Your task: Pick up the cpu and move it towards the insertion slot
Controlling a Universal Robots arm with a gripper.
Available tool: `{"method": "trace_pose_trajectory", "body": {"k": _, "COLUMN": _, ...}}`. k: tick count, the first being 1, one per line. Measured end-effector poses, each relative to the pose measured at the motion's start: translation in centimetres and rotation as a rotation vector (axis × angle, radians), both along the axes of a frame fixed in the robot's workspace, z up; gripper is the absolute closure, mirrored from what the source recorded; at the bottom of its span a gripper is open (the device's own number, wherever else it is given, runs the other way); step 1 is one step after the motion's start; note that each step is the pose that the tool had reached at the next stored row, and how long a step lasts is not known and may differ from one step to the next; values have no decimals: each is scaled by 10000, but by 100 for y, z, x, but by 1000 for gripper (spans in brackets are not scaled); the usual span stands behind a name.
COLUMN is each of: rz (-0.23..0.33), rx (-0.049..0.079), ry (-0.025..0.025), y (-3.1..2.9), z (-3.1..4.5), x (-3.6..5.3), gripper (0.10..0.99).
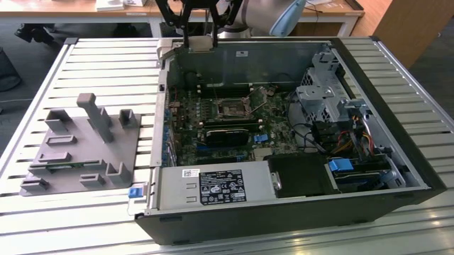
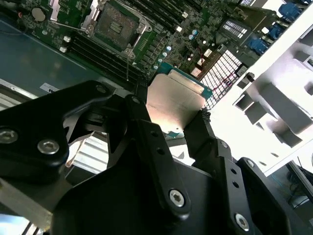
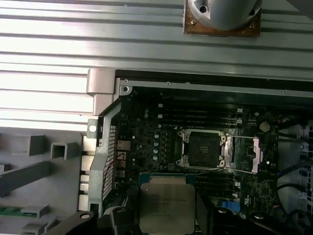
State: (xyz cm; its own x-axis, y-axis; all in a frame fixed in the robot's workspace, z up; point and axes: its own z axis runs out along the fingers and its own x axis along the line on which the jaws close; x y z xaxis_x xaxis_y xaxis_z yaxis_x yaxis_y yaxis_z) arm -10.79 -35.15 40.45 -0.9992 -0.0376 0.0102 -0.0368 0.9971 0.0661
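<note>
Jaws grip cpu (image 2: 175, 105) – above slatted table (image 1: 106, 69)

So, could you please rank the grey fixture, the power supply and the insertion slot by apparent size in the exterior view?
1. Grey fixture and power supply: look alike, so no ranking.
2. Insertion slot: clearly smallest.

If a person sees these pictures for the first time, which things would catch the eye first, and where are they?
In both wrist views the eye goes first to the cpu, a silvery square chip held between the black fingers of the gripper above the motherboard. Beyond it lies the insertion slot, a dark square socket with its shiny metal frame open. In the exterior view the open computer case dominates, with a grey plastic fixture on the slatted table at the exterior view's left.
</note>
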Motion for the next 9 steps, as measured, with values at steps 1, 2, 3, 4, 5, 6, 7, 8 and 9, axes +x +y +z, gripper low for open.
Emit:
{"method": "trace_pose_trajectory", "body": {"k": 1, "rz": 2, "rx": 0, "ry": 0, "y": 8, "z": 0, "x": 11, "gripper": 541}}
{"method": "trace_pose_trajectory", "body": {"k": 2, "rz": 4, "rx": -1, "ry": 0, "y": 16, "z": 0, "x": 21, "gripper": 541}}
{"method": "trace_pose_trajectory", "body": {"k": 3, "rz": 7, "rx": -1, "ry": 0, "y": 33, "z": -1, "x": 45, "gripper": 541}}
{"method": "trace_pose_trajectory", "body": {"k": 4, "rz": 10, "rx": 0, "ry": 0, "y": 49, "z": -3, "x": 69, "gripper": 541}}
{"method": "trace_pose_trajectory", "body": {"k": 5, "rz": 12, "rx": 0, "ry": -1, "y": 59, "z": -4, "x": 81, "gripper": 541}}
{"method": "trace_pose_trajectory", "body": {"k": 6, "rz": 14, "rx": 0, "ry": 0, "y": 69, "z": -4, "x": 91, "gripper": 541}}
{"method": "trace_pose_trajectory", "body": {"k": 7, "rz": 16, "rx": -1, "ry": 0, "y": 78, "z": -4, "x": 102, "gripper": 541}}
{"method": "trace_pose_trajectory", "body": {"k": 8, "rz": 18, "rx": 0, "ry": 0, "y": 86, "z": -5, "x": 113, "gripper": 541}}
{"method": "trace_pose_trajectory", "body": {"k": 9, "rz": 23, "rx": -1, "ry": 0, "y": 103, "z": -5, "x": 137, "gripper": 541}}
